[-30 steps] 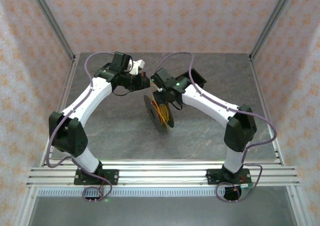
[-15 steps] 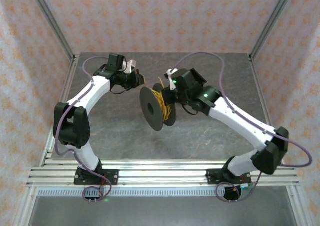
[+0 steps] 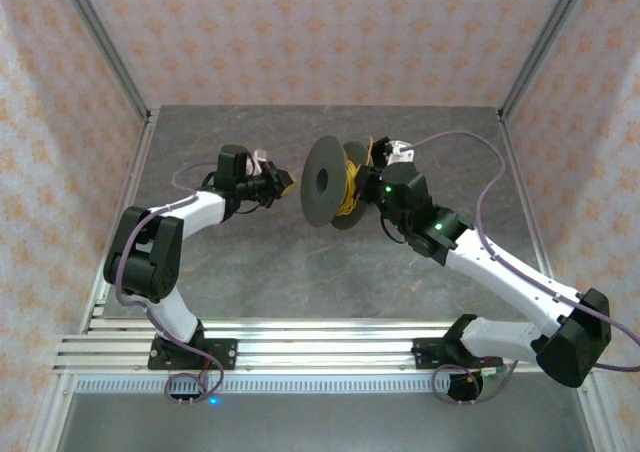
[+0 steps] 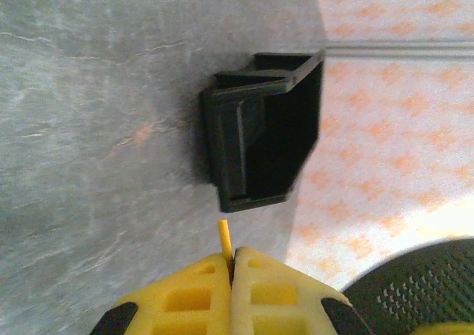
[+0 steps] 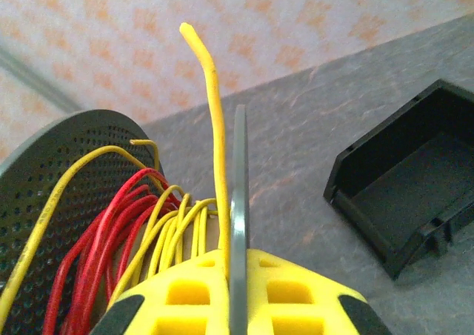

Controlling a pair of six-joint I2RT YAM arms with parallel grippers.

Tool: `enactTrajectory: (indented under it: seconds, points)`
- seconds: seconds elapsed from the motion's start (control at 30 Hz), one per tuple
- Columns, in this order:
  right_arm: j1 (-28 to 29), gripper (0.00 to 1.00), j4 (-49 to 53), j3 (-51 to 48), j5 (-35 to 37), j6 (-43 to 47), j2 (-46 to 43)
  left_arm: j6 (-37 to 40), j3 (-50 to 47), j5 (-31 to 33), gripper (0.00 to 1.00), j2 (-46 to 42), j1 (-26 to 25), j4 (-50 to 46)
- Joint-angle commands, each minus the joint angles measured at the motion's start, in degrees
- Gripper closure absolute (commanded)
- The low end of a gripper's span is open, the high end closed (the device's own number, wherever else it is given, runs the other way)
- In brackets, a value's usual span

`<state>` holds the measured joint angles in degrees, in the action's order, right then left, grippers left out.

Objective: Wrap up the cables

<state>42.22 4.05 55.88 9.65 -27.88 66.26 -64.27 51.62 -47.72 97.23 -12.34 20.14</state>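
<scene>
The cables [image 5: 159,227] are yellow and red wires wound on a dark grey spool [image 3: 325,182] with perforated flanges [image 5: 63,179]. One yellow end [image 5: 211,120] stands up beside the flange rim. My right gripper [image 5: 237,259] is shut on the rim of the thin grey flange [image 5: 239,179] and holds the spool off the table [image 3: 230,262]; from above, this gripper [image 3: 374,175] sits just right of the spool. My left gripper [image 4: 232,258] is shut on a short yellow cable end [image 4: 224,240]. From above, it [image 3: 288,183] hovers just left of the spool.
A black open box [image 4: 259,131] lies on the grey table near the back wall, and the right wrist view shows it [image 5: 407,187] to the right of the spool. Patterned walls and metal frame posts [image 3: 540,42] enclose the table.
The right arm has swung the spool up and away, toward the back, and turned it. The left gripper has moved nearer and lower, staying left of the spool.
</scene>
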Motion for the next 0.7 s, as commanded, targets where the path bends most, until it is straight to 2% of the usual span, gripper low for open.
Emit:
enactTrajectory:
  seconds: [0.0,0.07,0.17,0.4,0.67]
  points:
    - [0.1,1.0,-17.4,0.5,15.3,-6.0,0.2,-16.1,-4.6,4.6,1.0,-2.5,-2.9,20.8]
    - [0.2,1.0,-18.0,0.0,19.6,-7.5,1.3,-21.7,-7.2,7.5,1.0,-2.2,-4.4,28.2]
    - [0.4,1.0,-16.8,0.4,24.0,-9.3,4.1,-26.5,-9.2,10.2,1.0,-2.0,-6.1,34.2]
    - [0.8,1.0,-14.4,4.1,27.2,-9.1,11.0,-27.2,-10.0,15.2,1.0,-4.4,-11.2,32.5]
    - [0.8,1.0,-8.6,10.3,29.9,-12.7,18.7,-25.5,-13.3,23.3,1.0,-11.9,-16.4,24.1]
